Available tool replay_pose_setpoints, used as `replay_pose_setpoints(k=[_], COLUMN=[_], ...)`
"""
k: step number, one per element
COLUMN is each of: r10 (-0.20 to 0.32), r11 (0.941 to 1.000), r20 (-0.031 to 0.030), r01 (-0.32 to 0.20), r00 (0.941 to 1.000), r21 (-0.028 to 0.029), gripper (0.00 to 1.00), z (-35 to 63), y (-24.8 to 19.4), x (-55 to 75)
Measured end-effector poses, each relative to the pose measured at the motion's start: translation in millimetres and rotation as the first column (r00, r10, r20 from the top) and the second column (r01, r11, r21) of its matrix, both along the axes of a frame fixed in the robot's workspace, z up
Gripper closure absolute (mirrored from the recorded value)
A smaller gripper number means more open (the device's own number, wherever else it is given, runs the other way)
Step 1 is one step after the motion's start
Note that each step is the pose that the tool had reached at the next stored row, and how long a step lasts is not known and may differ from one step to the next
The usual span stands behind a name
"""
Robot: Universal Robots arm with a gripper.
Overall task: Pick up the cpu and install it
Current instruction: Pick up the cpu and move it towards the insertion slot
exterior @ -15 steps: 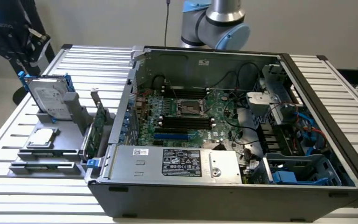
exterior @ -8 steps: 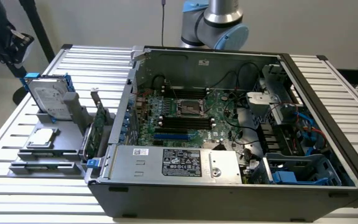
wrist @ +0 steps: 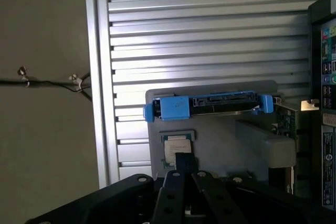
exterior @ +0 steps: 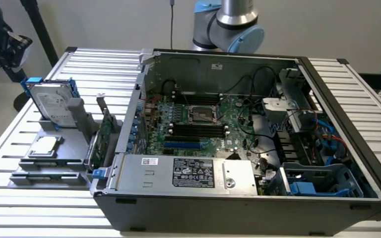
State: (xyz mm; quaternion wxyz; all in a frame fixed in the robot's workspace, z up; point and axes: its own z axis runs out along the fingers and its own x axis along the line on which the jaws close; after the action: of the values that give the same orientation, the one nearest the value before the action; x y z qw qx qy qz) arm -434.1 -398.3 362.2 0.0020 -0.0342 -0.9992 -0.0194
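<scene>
Exterior view: an open case (exterior: 243, 214) stands on the slatted desk (exterior: 45, 213), its motherboard exposed and the empty socket (exterior: 202, 115) near the board's middle. The arm (exterior: 233, 20) rises behind the case's far wall. At the exterior view's left, outside the case, a grey holder (exterior: 75, 139) carries the hard drive (exterior: 50, 101) at its far end and the cpu (exterior: 45, 146) lying flat nearer the camera; the cpu is not yet picked up and sits well apart from the socket. Wrist view: the tool (wrist: 182, 160) hangs over the holder (wrist: 226, 135) with its black fingers (wrist: 178, 162) drawn together and nothing between them. The cpu (wrist: 172, 148) lies directly ahead of the fingertips, between them and the blue-bracketed edge of the hard drive (wrist: 210, 103), and the tips overlap its near edge in the picture. The tool stands well above the chip. Being square, the cpu has no long axis; its sides run parallel to the hard drive's edge.
</scene>
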Motion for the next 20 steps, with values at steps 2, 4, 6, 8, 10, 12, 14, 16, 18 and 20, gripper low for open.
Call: replay_pose_setpoints(k=[2, 4, 6, 8, 10, 12, 14, 16, 18, 20], r10=[0.000, 0.001, 0.002, 0.002, 0.003, 0.003, 0.003, 0.003, 0.003, 0.009], r11=[1.0000, 1.0000, 1.0000, 1.0000, 1.0000, 1.0000, 1.0000, 1.0000, 1.0000, 1.0000], r20=[0.0001, 0.0000, 0.0000, 0.0000, 0.0000, 0.0000, -0.0001, 0.0000, 0.0000, 0.0000], r01=[0.000, -0.001, -0.002, -0.002, -0.003, -0.003, -0.003, -0.003, -0.003, -0.009], r00=[1.0000, 1.0000, 1.0000, 1.0000, 1.0000, 1.0000, 1.0000, 1.0000, 1.0000, 1.0000], r21=[-0.0002, -0.0004, -0.0006, -0.0008, -0.0010, -0.0012, -0.0013, -0.0018, -0.0022, -0.0023], gripper=[0.89, 0.89, 0.89, 0.88, 0.76, 0.70, 0.64, 0.58, 0.47, 0.40], z=[0.0, 0.0, 0.0, 0.0, 0.0, 0.0, -0.2, -1.7, -5.2, -8.8], y=[0.0, 0.0, 0.0, 0.0, 0.0, 0.0, 0.0, 0.0, 0.0, 0.0], x=[0.0, 0.0, 0.0, 0.0, 0.0, 0.0, 0.0, 0.0, 0.0, 0.0])
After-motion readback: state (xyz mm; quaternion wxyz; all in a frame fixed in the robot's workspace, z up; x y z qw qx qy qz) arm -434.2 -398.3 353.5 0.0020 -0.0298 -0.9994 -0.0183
